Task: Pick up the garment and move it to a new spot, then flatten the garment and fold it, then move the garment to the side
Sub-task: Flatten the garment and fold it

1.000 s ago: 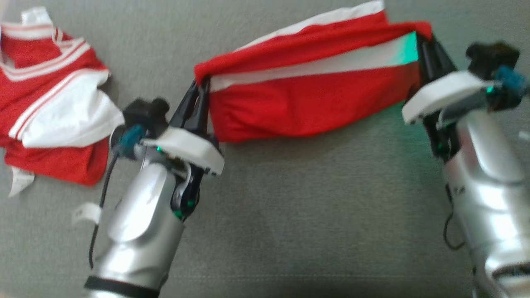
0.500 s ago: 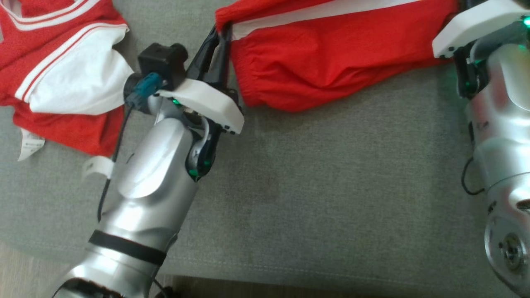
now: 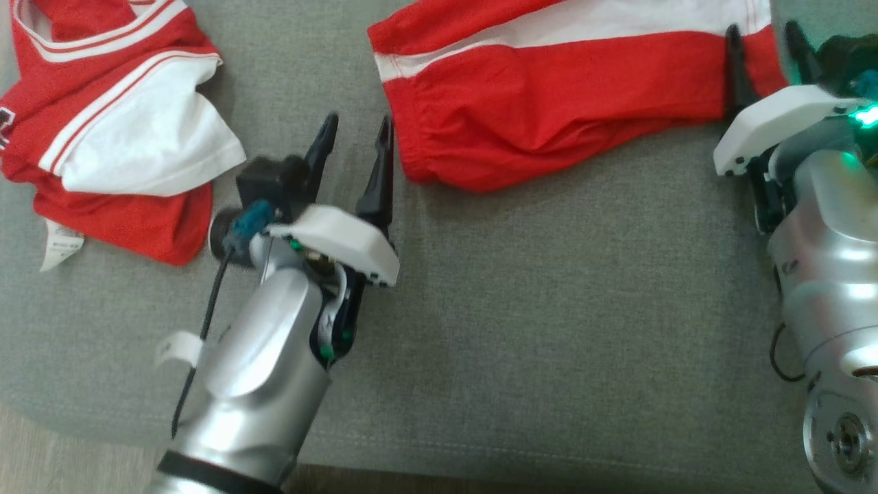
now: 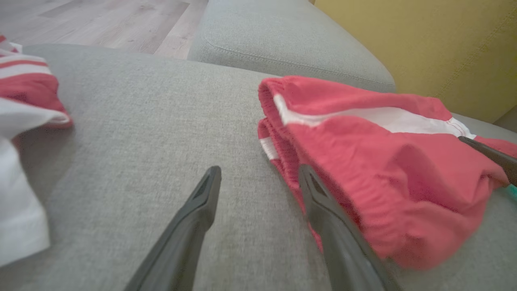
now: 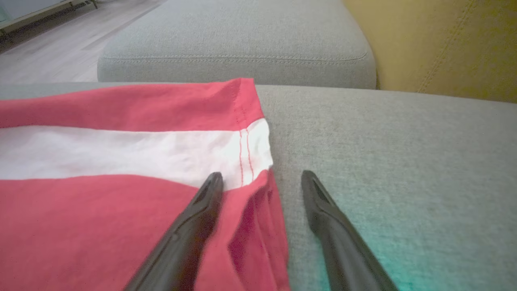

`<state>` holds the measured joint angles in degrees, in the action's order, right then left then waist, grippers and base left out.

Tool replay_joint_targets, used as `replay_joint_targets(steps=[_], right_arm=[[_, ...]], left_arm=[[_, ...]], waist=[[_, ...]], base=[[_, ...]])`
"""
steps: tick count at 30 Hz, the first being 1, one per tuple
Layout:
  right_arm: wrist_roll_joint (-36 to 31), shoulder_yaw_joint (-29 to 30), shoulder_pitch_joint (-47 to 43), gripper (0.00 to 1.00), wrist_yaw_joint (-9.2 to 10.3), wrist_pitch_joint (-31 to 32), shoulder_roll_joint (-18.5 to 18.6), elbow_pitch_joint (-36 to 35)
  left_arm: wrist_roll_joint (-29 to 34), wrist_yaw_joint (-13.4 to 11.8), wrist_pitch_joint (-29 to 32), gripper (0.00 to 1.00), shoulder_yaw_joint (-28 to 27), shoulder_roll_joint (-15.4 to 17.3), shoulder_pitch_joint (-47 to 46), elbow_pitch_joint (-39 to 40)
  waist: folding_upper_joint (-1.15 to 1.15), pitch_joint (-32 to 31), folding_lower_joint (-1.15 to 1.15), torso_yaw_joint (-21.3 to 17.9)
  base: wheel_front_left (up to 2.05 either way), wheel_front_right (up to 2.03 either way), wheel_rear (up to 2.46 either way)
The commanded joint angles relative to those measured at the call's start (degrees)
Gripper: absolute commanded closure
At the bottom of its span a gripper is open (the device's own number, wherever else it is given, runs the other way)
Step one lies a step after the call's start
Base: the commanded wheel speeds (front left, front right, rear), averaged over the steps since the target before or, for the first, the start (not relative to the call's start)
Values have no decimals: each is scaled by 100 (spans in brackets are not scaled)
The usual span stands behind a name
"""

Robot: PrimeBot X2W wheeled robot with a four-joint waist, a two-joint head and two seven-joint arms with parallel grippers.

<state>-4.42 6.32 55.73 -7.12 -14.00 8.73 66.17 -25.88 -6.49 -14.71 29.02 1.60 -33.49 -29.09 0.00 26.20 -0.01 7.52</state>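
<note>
Red shorts (image 3: 549, 116) lay folded. Left gripper (image 3: 359, 123) beside their waistband, right gripper (image 3: 763, 31) at their hem: both jaws spread, empty.

- Grey couch (image 3: 549, 309) seat carries everything.
- Red-and-white shorts (image 3: 549, 116) lie folded toward the right.
- Red-and-white jersey (image 3: 116, 137) lies crumpled at the left, apart.

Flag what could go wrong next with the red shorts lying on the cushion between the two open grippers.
1. The right gripper straddles the hem of the shorts, with one finger over the fabric; pulling away could drag it.
2. The shorts look bunched near the left gripper, so folding now may trap wrinkles.
3. The jersey lies close to that gripper and might snag.
</note>
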Motion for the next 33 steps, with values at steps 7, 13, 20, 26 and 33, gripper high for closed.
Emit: replay_joint_targets(steps=[7, 13, 20, 26, 33], right_arm=[[235, -195, -266, 100, -36, 402, -241, 494], [804, -44, -551, 100, -36, 124, -224, 524], [1239, -153, -962, 100, -36, -35, 31, 269], [1500, -943, -976, 100, -36, -83, -89, -536], [2309, -2421, -1072, 100, -36, 94, -500, -1542]], left_arm=[[154, -61, -29, 0, -288, 128, 374, 327], [279, -107, -29, 0, -570, 128, 865, 361], [311, -66, -29, 0, -786, 128, 1401, 345], [355, -14, -29, 0, -871, 128, 1800, 278], [290, 15, -29, 0, -748, 128, 1958, 224]], waist=[[0, -315, 1, 6], [0, -790, 1, -178], [0, -1211, 1, -312], [0, -1357, 1, -288], [0, -1506, 1, 180]], base=[[0, 0, 0], [0, 0, 0], [0, 0, 0], [0, 0, 0], [0, 0, 0]])
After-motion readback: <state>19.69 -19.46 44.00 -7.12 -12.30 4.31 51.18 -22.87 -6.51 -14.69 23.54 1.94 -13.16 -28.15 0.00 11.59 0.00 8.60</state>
